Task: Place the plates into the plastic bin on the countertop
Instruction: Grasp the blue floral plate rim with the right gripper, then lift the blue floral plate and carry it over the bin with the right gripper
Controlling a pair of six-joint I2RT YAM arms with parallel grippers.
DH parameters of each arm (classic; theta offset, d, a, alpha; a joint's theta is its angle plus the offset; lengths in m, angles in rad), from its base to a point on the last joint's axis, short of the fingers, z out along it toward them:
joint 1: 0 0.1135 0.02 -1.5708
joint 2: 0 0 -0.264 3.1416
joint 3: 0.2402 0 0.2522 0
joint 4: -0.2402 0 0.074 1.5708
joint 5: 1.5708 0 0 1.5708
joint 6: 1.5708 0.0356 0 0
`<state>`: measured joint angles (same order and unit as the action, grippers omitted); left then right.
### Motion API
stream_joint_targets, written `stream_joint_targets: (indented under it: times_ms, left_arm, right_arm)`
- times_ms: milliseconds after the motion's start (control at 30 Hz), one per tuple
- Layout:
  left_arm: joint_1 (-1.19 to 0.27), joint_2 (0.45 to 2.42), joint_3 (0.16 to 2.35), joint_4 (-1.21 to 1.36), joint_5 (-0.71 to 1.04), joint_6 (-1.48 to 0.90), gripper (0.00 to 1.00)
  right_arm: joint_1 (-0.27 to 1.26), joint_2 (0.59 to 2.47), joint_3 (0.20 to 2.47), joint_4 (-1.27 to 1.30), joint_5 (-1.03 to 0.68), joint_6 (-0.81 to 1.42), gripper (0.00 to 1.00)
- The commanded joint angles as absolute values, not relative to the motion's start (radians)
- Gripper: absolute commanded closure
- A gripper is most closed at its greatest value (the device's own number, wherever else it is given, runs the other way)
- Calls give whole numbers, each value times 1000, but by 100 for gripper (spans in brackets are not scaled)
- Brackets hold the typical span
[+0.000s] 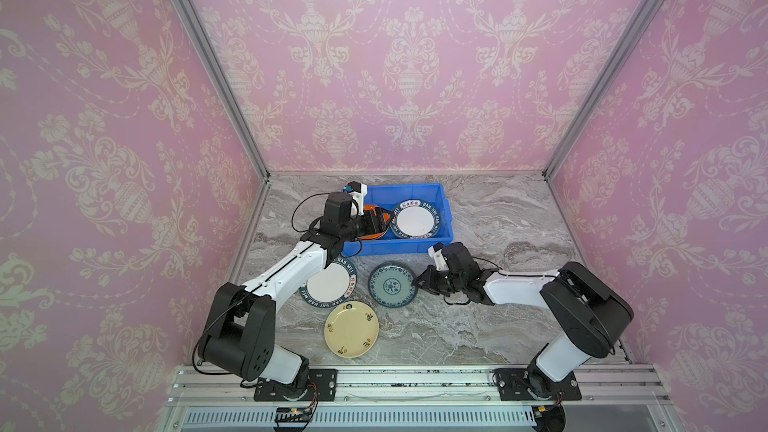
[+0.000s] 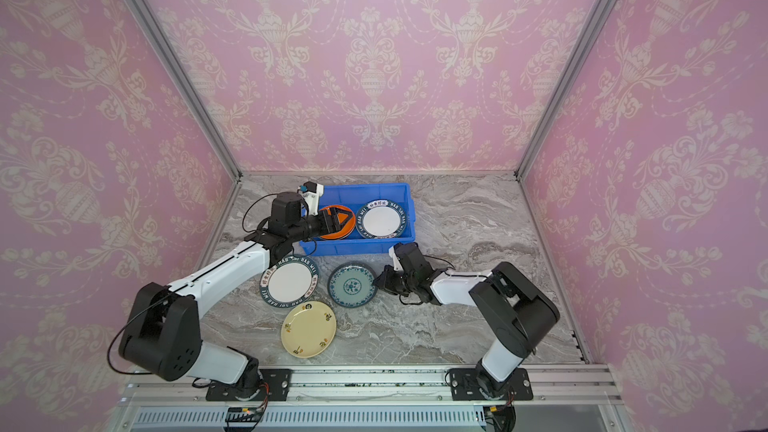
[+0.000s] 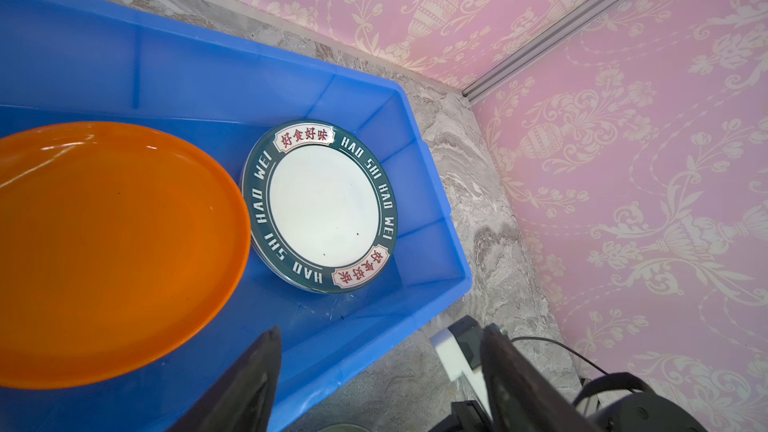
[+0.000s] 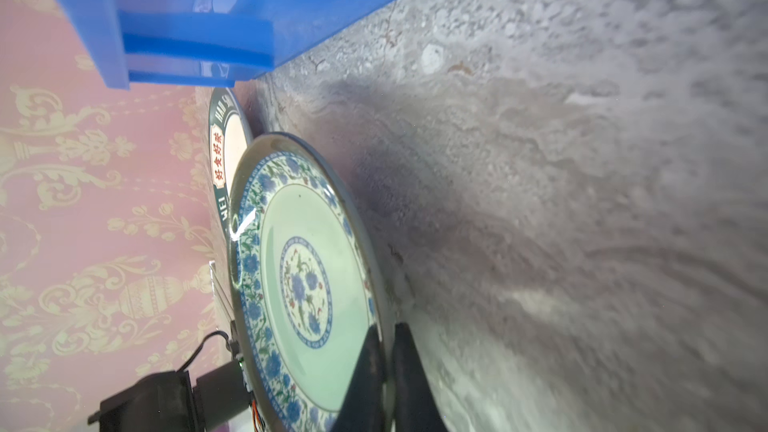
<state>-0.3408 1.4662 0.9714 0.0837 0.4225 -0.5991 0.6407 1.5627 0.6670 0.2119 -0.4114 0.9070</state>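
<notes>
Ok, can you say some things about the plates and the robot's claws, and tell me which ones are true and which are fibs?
1. The round orange plastic plate lies inside the bright blue plastic bin. True.
2. The right gripper is shut on the rim of the teal flower-patterned plate. True.
3. The round cream plate is in the bin. False: it lies on the grey marble countertop.
4. The left gripper is holding a plate. False: it is open over the bin with nothing between its fingers.
</notes>
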Motion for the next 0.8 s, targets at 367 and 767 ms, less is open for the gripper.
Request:
stream_joint_targets:
  times_ms: [367,767]
  left_arm:
    - [-301,1270,976,-18,380,-547,21]
    - [-303,1081,862,-200,404,-606,24]
  right_arm:
    - [520,1363,1262,-592,-240,535,100]
    - [503,1808,1606,-328,-299,568,100]
